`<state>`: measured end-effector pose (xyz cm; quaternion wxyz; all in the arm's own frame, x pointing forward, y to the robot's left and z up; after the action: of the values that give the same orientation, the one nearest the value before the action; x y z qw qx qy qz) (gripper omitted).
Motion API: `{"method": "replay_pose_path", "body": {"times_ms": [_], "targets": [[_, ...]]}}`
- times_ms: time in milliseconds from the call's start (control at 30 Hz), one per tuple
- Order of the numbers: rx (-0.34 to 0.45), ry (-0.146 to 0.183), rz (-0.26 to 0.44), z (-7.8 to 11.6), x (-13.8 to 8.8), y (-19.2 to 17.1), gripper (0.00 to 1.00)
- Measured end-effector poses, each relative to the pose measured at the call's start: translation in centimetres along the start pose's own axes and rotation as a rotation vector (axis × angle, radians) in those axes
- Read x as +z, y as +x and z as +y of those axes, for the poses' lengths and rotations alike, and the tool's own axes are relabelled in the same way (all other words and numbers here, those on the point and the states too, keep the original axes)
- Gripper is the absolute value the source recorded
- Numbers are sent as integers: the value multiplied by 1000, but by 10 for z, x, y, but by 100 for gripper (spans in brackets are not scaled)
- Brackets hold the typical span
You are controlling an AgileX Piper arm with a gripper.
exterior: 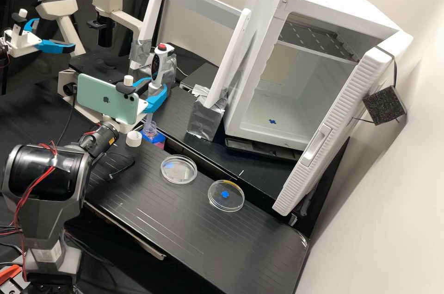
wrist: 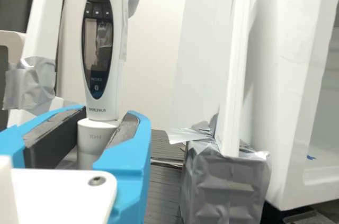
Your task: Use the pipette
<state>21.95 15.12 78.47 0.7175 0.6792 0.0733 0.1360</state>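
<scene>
High view: on the left, a dark grey robot arm reaches over a black worktop, its white hand closed around the lower barrel of a white pipette. The pipette is held roughly upright, so that its clear tip points down at the mouth of a small bottle; whether the tip touches liquid, I cannot tell. A white cap lies just beside the bottle, off it, presumably to leave the neck free. In the wrist view, padded blue fingers flank the pipette's pale collar, below its dark panel; that low grip likely steadies the tip and keeps the panel and red-topped end unobstructed. Nearer and to the right, two clear round dishes sit apart on the worktop, perhaps set there to receive liquid. The step in hand seems to be drawing from the bottle. Any move away would call for a straight lift first, since sideways travel could catch the neck and tip the bottle.
</scene>
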Motion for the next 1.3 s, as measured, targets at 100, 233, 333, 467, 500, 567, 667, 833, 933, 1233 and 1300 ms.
{"method": "replay_pose_path", "body": {"times_ms": [100,233,333,467,500,567,667,833,933,1233,1300], "targets": [[3,5,-10,0,1,0,0],[7,10,-19,1,2,0,0],[8,11,-22,1,2,0,0],[7,-13,-22,1,2,0,0],[9,-15,-21,1,2,0,0],[5,-17,-19,3,1,-1,0],[23,-24,-7,9,-2,-2,0],[66,-22,1,18,-6,3,0],[83,-17,11,23,-10,6,0],[161,-1,63,49,-24,9,0],[164,4,76,55,-28,9,0]]}}
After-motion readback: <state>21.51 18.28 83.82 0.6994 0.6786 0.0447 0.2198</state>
